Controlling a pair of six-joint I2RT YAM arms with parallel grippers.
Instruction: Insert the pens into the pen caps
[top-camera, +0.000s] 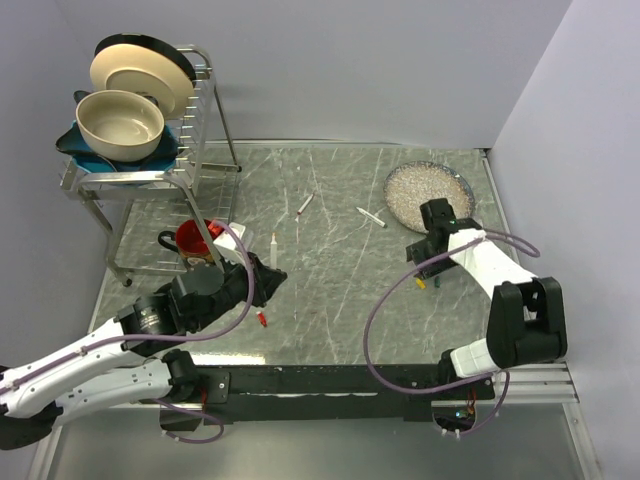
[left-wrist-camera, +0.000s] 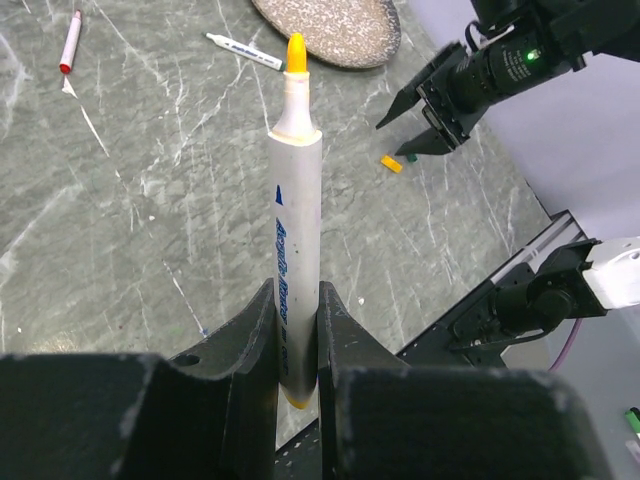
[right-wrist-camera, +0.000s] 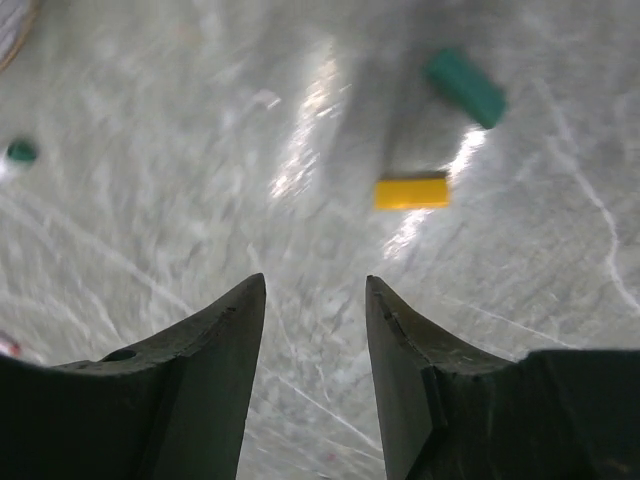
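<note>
Yellow-tipped pen (left-wrist-camera: 297, 230) was gripped between the fingers of the left gripper (left-wrist-camera: 297, 300), tip sticking out past them, over the table (top-camera: 330, 300) near left. Yellow cap (right-wrist-camera: 411, 191) and green cap (right-wrist-camera: 465, 88) lay close together, not touching, just ahead of the right gripper (right-wrist-camera: 315, 300), jaws parted, holding nothing. Red-tipped pen (left-wrist-camera: 70, 40) and a third pen (left-wrist-camera: 243, 52) lay farther back, the latter beside the speckled plate (left-wrist-camera: 330, 30).

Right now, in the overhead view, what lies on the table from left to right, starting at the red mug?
Red mug → held pen → red-tipped pen → third pen → speckled plate.
</note>
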